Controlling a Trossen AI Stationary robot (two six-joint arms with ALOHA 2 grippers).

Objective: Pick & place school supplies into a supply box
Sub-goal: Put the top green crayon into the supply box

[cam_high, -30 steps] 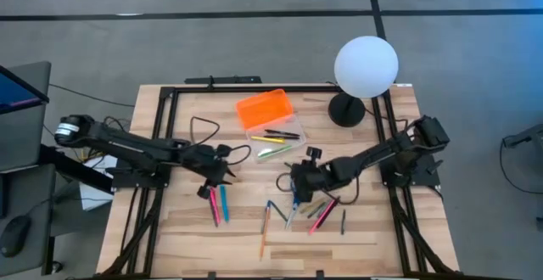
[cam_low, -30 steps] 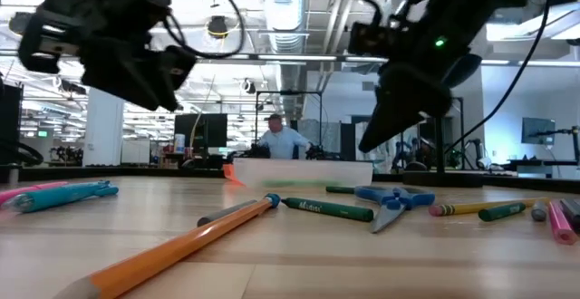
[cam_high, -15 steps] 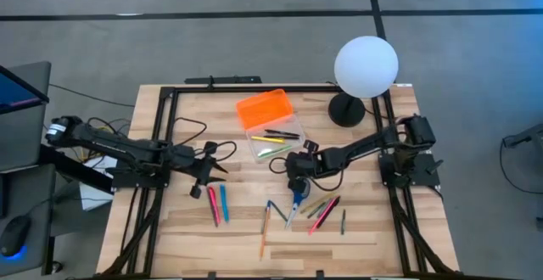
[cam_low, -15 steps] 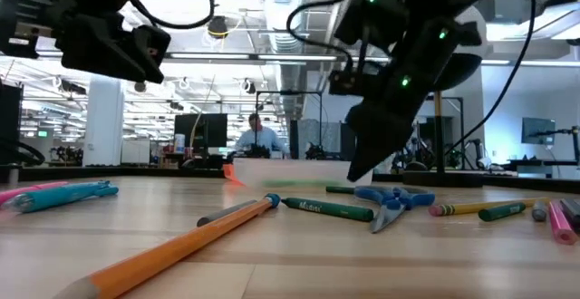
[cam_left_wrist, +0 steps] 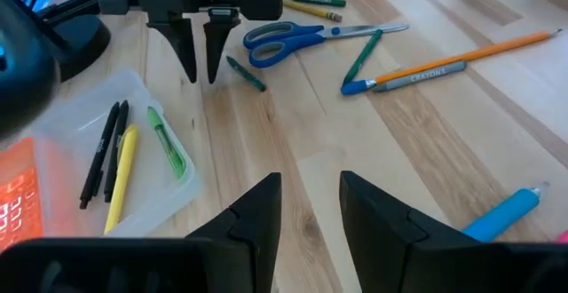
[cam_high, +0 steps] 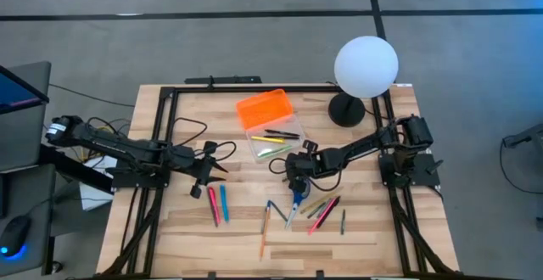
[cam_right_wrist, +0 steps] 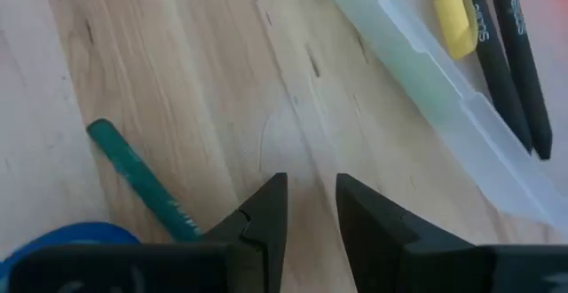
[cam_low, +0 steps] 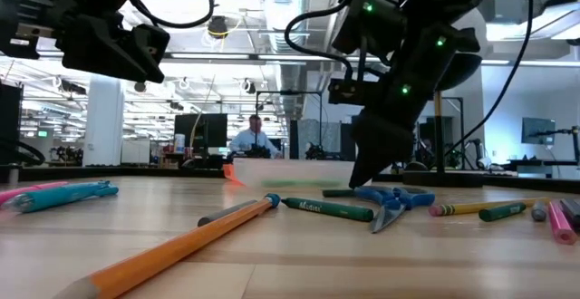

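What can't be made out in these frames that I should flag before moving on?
- Supply box, low view: its contents are blurred, and the right gripper covers one end.
- Scissors, right wrist view: only a blue handle shows, cut off by the picture's edge.
- Pink pen, low view: cut off at the left edge.

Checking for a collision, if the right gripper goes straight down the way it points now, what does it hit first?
Probably bare table: the right gripper is open, with only wood between its fingertips. The small green marker and supply box lie to either side.
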